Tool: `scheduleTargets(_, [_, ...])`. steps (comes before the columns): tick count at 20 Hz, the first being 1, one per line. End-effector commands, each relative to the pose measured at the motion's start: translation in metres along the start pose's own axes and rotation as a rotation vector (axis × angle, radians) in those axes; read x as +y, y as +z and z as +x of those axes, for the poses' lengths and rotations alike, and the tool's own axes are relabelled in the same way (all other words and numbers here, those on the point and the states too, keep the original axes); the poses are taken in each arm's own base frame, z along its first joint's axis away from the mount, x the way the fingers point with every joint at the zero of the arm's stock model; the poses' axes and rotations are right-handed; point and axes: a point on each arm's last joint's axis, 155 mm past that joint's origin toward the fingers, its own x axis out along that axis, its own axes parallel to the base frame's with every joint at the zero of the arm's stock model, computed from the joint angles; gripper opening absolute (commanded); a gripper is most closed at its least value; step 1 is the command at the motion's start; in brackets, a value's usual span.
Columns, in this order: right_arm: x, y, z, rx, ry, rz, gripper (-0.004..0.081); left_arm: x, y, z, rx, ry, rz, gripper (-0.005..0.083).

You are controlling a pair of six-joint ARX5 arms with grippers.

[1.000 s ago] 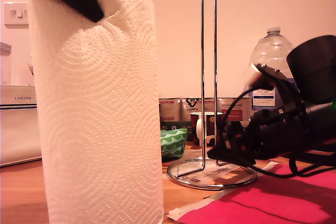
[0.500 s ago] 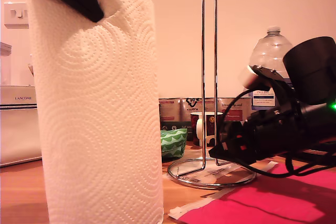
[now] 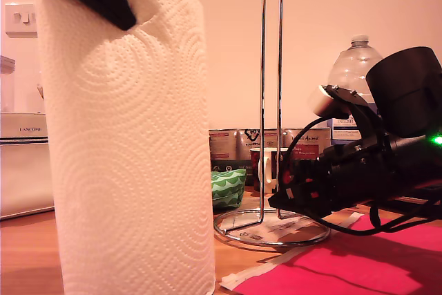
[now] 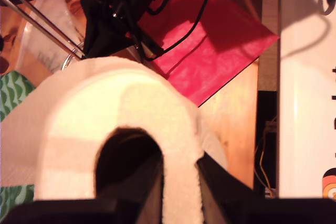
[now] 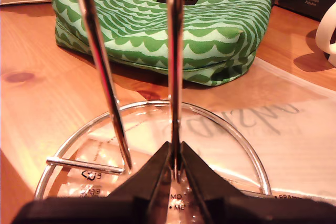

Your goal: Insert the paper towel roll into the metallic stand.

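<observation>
Gripping the paper towel roll point(image 3: 128, 150) wall, my first gripper point(image 4: 178, 192) stands it on the desk point(image 3: 27, 253). My second gripper point(image 5: 176, 169) fingers clench a rod of the metallic stand point(image 3: 270, 101).

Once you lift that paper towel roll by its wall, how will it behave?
The paper towel roll is probably light for its bulk, but soft: its wall already looks pinched where my first tool grips it through the core. Being tall and held at the top rim only, it may swing or tilt while travelling toward the metallic stand.
</observation>
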Motion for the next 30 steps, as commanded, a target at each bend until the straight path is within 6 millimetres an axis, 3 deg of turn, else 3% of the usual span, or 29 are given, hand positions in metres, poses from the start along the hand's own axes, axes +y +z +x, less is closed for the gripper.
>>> scheduleTargets(1, [0.000,0.024,-0.002,-0.055,0.002,-0.020,-0.0011,0.004,0.006,-0.005,-0.012,0.018,0.005,-0.0020])
scheduleTargets(6, [0.000,0.044,-0.015,-0.053,-0.007,-0.033,-0.0011,0.013,0.024,-0.036,-0.045,0.063,0.013,-0.0020])
scheduleTargets(12, [0.009,0.049,-0.032,0.014,0.012,-0.073,-0.0011,0.026,0.036,-0.077,-0.062,0.152,0.018,-0.0020])
scheduleTargets(17, [0.024,0.060,-0.049,0.046,0.027,-0.115,-0.0011,0.035,0.051,-0.125,-0.146,0.249,0.026,-0.0020])
scheduleTargets(22, [0.048,0.058,-0.065,0.123,0.070,-0.167,-0.0011,0.042,0.054,-0.174,-0.223,0.345,0.005,-0.0020])
scheduleTargets(30, [0.052,0.052,-0.075,0.301,0.014,-0.336,-0.0011,0.040,0.061,-0.242,-0.307,0.424,-0.038,-0.0021])
